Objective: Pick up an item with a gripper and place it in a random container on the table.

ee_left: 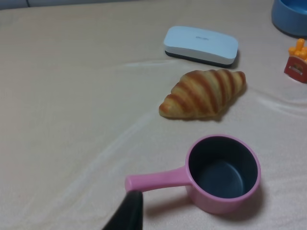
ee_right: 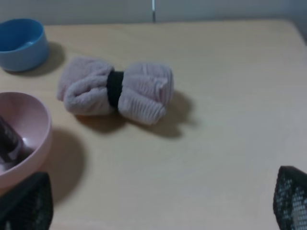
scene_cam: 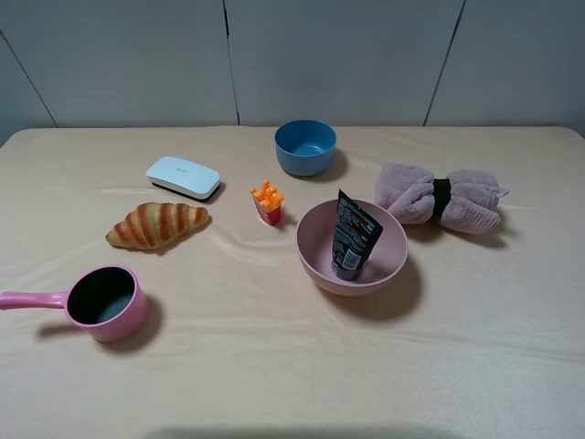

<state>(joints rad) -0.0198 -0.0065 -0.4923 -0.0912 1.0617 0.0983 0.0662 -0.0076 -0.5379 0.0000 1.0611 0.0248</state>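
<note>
The dark grey-black squeeze tube [scene_cam: 353, 236] stands cap-down inside the pale-pink bowl [scene_cam: 315, 251], leaning on its far wall. The right wrist view shows the bowl's rim [ee_right: 41, 112] and a bit of the tube [ee_right: 7, 140]. My right gripper [ee_right: 158, 206] is open and empty, its fingertips [ee_right: 29, 200] spread wide over bare table beside the bowl. Of my left gripper only one black finger [ee_left: 128, 212] shows, just by the saucepan's handle. Neither arm appears in the exterior high view.
A pink handled saucepan [scene_cam: 108, 304] sits front left, a croissant [scene_cam: 157, 224] and a white case [scene_cam: 184, 176] behind it. Orange toy fries [scene_cam: 268, 202] and a blue bowl [scene_cam: 305, 146] are mid-table. A rolled pink towel [scene_cam: 441, 198] lies right.
</note>
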